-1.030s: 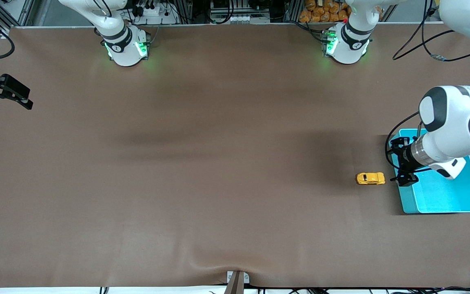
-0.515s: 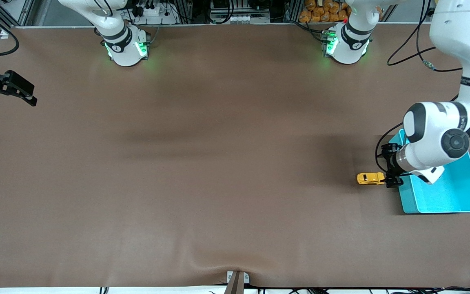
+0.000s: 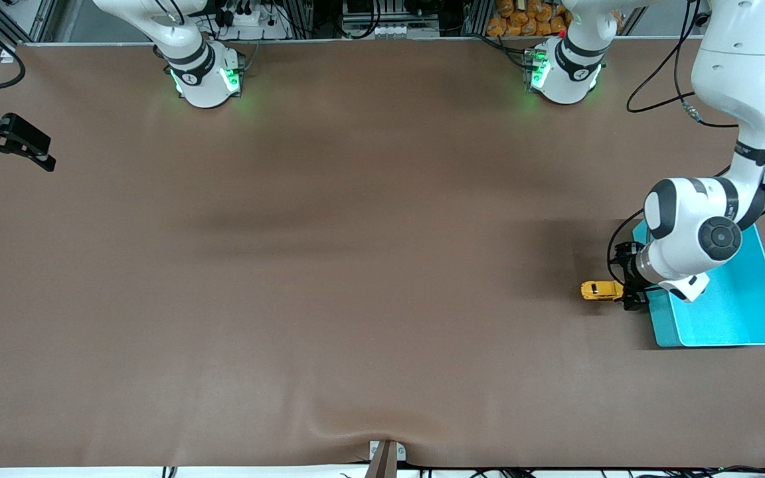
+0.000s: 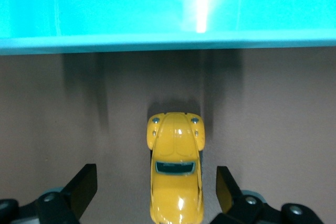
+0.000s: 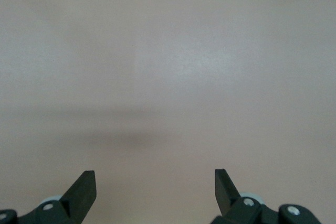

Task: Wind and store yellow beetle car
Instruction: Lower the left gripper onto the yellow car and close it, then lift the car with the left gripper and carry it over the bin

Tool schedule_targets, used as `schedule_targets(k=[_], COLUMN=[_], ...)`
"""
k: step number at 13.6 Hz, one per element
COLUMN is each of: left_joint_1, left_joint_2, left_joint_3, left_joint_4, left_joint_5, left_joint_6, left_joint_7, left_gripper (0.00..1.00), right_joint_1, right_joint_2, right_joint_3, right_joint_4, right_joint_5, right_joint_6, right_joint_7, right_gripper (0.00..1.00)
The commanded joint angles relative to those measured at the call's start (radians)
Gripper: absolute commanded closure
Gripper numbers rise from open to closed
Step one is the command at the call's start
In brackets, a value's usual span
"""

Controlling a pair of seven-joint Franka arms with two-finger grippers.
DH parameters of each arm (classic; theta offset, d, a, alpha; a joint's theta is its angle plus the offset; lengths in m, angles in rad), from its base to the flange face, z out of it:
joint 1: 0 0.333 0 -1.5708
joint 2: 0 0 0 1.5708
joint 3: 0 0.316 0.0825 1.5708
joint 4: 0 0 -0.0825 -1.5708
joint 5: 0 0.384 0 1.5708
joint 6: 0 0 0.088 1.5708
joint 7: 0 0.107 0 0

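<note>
Yellow beetle car point(image 4: 176, 174) unmoved (left claw point(image 4: 156, 184) closer)

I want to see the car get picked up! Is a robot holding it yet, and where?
Not yet. The car sits on the table between the left gripper's open jaws, untouched. The right gripper waits, open and empty.

I am finding no text, label, brand, number or sign that can be read in any view.
</note>
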Motion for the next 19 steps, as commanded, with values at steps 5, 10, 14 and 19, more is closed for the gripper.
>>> schedule_targets(k=[5, 10, 14, 19], left_joint_1=[-0.008, -0.012, -0.013, -0.01], left_joint_2=[0.037, -0.016, -0.139, -0.262], left_joint_3=[-0.003, -0.009, -0.018, -0.038], left_joint_4=[-0.003, -0.004, 0.009, 0.092], left_joint_5=[0.029, 0.031, 0.031, 0.031], left_joint_6=[0.07, 0.051, -0.088, -0.338], left_joint_7=[-0.025, -0.025, -0.012, 0.063], left_gripper=[0.66, 1.0, 1.0, 1.0], right_joint_1=[0.02, 0.009, 0.009, 0.011], right_joint_2=[-0.016, -0.023, -0.021, -0.019], right_joint_3=[-0.019, -0.021, -0.019, -0.019], right_joint_4=[-0.002, -0.002, -0.004, -0.007], right_joint_5=[-0.002, 0.0, -0.002, -0.002], right_joint_6=[-0.01, -0.025, -0.023, -0.017], right_joint_7=[0.007, 0.007, 0.008, 0.007], right_gripper=[0.0, 0.0, 0.0, 0.0])
